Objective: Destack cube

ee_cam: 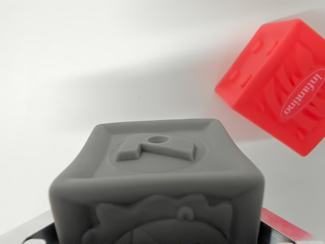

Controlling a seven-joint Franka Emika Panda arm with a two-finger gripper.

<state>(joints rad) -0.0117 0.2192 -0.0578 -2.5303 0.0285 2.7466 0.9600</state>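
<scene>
A grey soft cube (157, 173) with a raised number on its top face fills the lower middle of the wrist view, very close to the camera. It sits between the two fingers of my gripper (157, 235), and slivers of metal finger (31, 231) show at its lower left and lower right. The gripper is shut on it. A red cube (277, 84) with a white "infantino" label lies apart on the white surface at the wrist view's upper right, tilted in the picture. Nothing rests on it.
A plain white tabletop (76, 66) stretches across the wrist view's left and top. A soft shadow crosses it behind the grey cube.
</scene>
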